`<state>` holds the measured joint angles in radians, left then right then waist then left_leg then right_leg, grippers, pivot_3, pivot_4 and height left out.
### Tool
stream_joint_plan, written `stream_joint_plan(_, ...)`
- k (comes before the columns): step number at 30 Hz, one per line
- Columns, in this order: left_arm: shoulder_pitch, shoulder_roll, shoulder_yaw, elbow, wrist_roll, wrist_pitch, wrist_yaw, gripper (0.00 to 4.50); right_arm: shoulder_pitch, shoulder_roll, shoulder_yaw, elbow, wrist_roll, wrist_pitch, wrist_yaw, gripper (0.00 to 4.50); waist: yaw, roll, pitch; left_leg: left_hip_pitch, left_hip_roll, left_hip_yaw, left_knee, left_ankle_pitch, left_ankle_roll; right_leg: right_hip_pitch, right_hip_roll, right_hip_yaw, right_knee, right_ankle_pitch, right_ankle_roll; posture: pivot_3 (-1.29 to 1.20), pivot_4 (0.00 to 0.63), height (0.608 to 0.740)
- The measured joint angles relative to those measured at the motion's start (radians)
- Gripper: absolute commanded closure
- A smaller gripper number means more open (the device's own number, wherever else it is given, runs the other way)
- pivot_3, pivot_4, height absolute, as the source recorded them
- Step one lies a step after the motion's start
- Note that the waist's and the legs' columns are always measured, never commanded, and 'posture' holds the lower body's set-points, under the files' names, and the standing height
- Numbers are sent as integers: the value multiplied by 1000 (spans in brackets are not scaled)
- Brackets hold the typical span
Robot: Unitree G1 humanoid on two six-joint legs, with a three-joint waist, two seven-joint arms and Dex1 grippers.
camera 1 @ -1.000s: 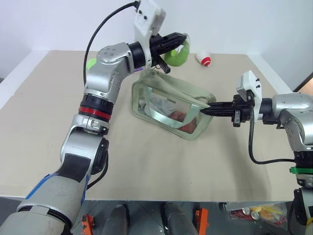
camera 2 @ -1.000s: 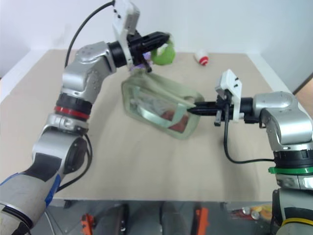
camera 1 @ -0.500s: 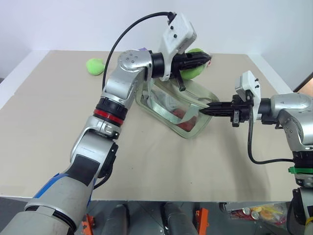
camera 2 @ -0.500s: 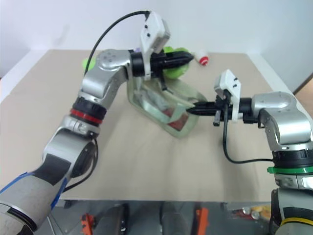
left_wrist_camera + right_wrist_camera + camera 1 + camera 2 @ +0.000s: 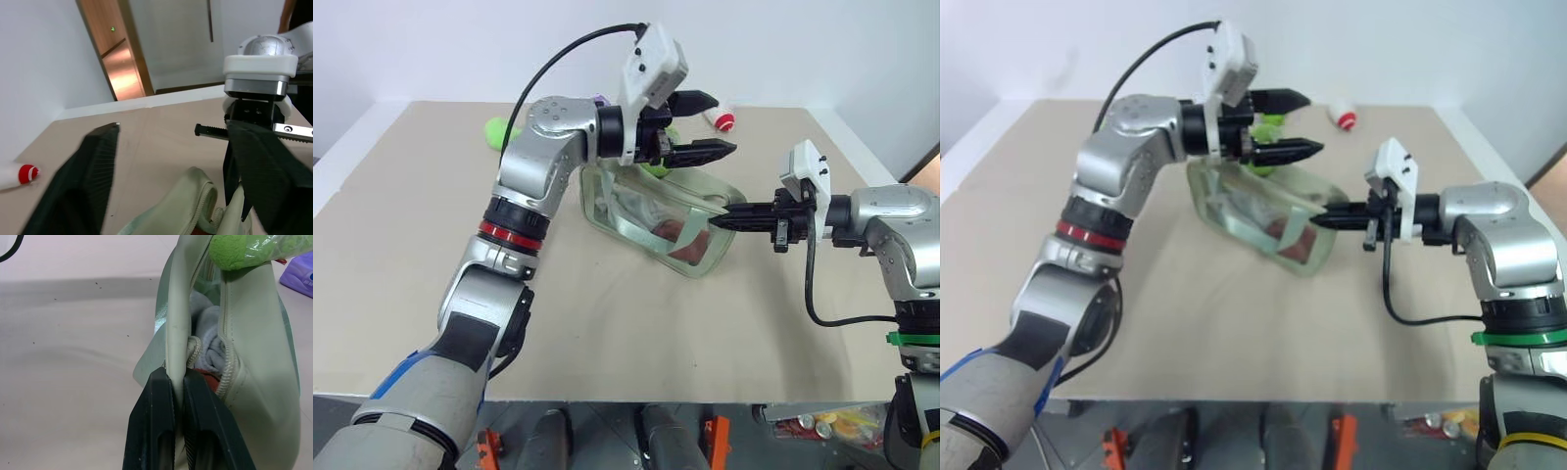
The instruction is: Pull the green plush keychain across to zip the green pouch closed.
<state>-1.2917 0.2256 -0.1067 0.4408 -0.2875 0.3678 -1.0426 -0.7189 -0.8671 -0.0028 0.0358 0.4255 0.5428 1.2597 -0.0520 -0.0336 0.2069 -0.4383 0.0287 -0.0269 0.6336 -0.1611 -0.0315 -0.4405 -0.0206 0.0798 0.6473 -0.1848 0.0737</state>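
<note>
The green pouch (image 5: pixel 668 213) lies on the table, with its clear window facing me and cloth and something red inside. My right gripper (image 5: pixel 716 223) is shut on the pouch's edge at its right end (image 5: pixel 177 347), where the zipper gapes. The green plush keychain (image 5: pixel 238 249) sits at the pouch's far top edge, just behind my left gripper (image 5: pixel 713 124). That gripper hovers above the pouch top and points right. It is open, with its fingers wide apart and nothing between them.
A lime-green plush lump (image 5: pixel 499 130) lies at the far left of the table. A small white bottle with a red cap (image 5: pixel 721 120) lies at the far edge. A purple tissue pack (image 5: pixel 299 275) sits beyond the pouch.
My left gripper carried the keychain to the right across the pouch top. It then opened, let the keychain go and drew back slightly. The right gripper kept its hold.
</note>
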Motion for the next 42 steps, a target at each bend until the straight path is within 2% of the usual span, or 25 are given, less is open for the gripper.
stream_joint_plan(5,-2,70,82,14,-33,38,51,46,-1,13,0,0,0,0,-1,4500,-5,0,0,1,1,0,0,0,0,0,2,0,0,0,0,0,150,740)
stream_joint_plan(10,14,237,200,22,-90,91,27,46,0,19,1,0,0,0,-1,4500,-14,0,0,1,2,-1,0,0,0,0,2,-1,1,0,0,0,150,740)
stream_joint_plan(14,192,354,189,-70,-116,96,-122,46,0,24,1,-1,0,-1,-1,4500,-21,1,0,1,2,-1,0,0,0,0,2,0,1,0,-1,0,150,740)
stream_joint_plan(20,355,421,128,-83,-82,62,-213,46,0,31,2,1,0,-1,0,4500,-20,1,0,1,2,-1,1,0,0,0,2,-1,1,-1,-5,0,150,740)
stream_joint_plan(30,379,385,121,35,-49,-8,-182,46,-1,35,3,3,0,-4,2,4500,-20,1,0,1,2,-1,1,1,1,0,2,-1,1,0,-5,0,150,740)
stream_joint_plan(42,220,264,134,280,-31,-109,-116,46,-1,35,4,3,0,-1,4,4500,-20,1,0,0,2,-1,1,1,1,0,2,-1,1,2,-1,0,150,740)
